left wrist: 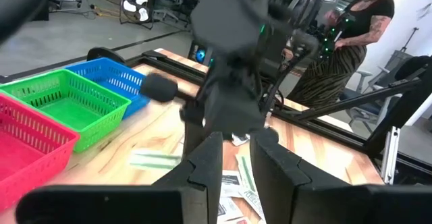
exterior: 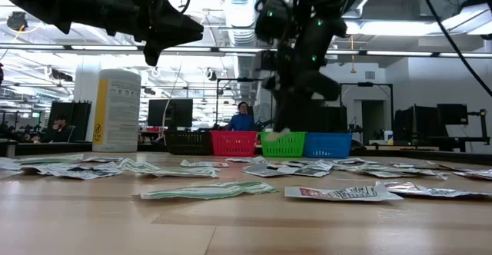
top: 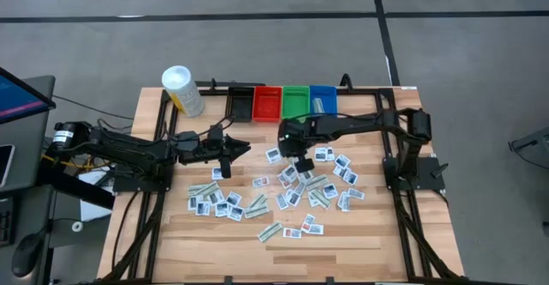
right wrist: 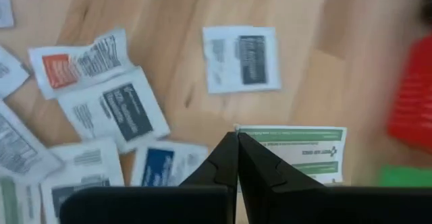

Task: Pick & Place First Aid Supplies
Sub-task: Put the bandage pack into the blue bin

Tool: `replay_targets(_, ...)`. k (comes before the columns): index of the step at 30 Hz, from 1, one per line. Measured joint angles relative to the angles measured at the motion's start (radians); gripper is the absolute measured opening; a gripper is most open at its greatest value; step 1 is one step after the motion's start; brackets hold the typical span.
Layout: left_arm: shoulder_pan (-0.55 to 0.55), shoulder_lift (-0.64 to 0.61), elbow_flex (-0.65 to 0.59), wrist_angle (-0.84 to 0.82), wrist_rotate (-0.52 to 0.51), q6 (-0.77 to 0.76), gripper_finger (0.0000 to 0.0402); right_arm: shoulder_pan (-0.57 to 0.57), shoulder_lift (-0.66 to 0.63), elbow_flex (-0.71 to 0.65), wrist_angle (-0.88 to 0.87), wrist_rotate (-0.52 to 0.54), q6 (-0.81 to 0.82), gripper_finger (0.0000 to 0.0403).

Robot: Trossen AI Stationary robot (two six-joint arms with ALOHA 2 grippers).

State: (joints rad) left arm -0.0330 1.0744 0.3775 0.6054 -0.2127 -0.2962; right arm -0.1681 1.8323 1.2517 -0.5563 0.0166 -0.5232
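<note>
While the right pincer (right wrist: 237,137) hangs above the desk (top: 343,233) near the green bin (top: 296,102), its fingers are pressed together on the corner of a green-striped packet (right wrist: 304,153), lifted off the wood. Many more first aid packets (top: 283,191) lie scattered flat across the middle of the desk. Farther left, the left pincer (top: 243,150) waits above the desk with its fingers slightly spread, holding nothing.
</note>
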Motion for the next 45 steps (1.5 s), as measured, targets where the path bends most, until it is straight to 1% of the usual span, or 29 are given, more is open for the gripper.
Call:
replay_targets(8,0.0,0.001,0.0,0.001,-0.004,0.0,0.0076,-0.024,-0.153,0.0,-0.019,0.088,-0.009,0.0001)
replay_targets(13,0.0,0.001,0.0,0.001,-0.005,0.0,0.0076,-0.083,-0.228,0.001,-0.023,0.146,-0.01,0.0001)
replay_targets(17,0.0,0.001,0.0,0.001,-0.004,0.0,0.0076,-0.158,-0.252,0.001,-0.04,0.165,-0.01,0.0001)
replay_targets(23,0.0,0.001,0.0,0.001,-0.004,0.0,0.0076,-0.293,-0.227,-0.003,-0.097,0.158,-0.013,0.0001)
replay_targets(29,0.0,0.001,0.0,0.001,-0.004,-0.003,0.0076,-0.39,-0.176,-0.042,-0.102,0.135,-0.032,0.0001)
replay_targets(35,0.0,0.001,0.0,0.001,-0.004,-0.004,0.0076,-0.437,-0.122,-0.047,-0.101,0.112,-0.062,0.0)
replay_targets(45,0.0,0.001,0.0,0.001,-0.004,-0.007,0.0076,-0.46,-0.049,-0.047,-0.076,0.112,-0.09,0.0)
